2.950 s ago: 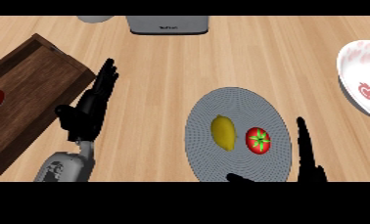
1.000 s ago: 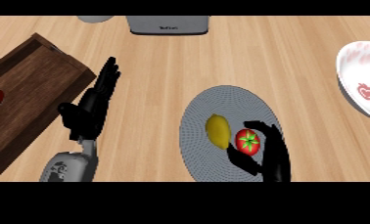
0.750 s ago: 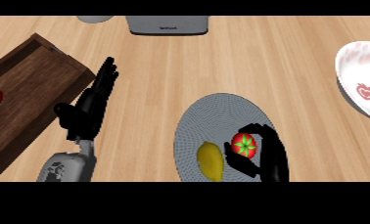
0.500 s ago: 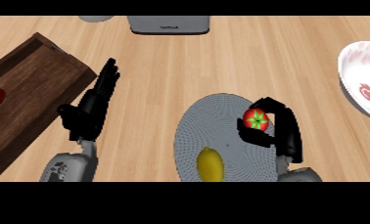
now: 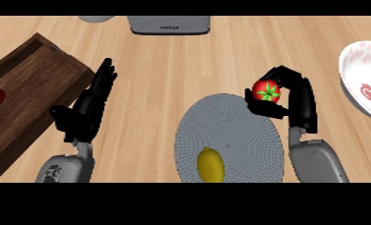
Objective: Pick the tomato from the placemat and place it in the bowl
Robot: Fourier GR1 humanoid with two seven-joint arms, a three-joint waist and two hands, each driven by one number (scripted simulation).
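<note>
My right robot hand (image 5: pixel 290 102) is clamped on the tomato (image 5: pixel 267 91), held up over the far right rim of the placemat (image 5: pixel 228 143), where a lemon (image 5: pixel 210 165) lies. This looks like the carry step: next I should swing right to the bowl (image 5: pixel 352 74) at the surface's edge and let go. My left robot hand (image 5: pixel 87 107) rests open beside a wooden tray (image 5: pixel 36 79).
</note>
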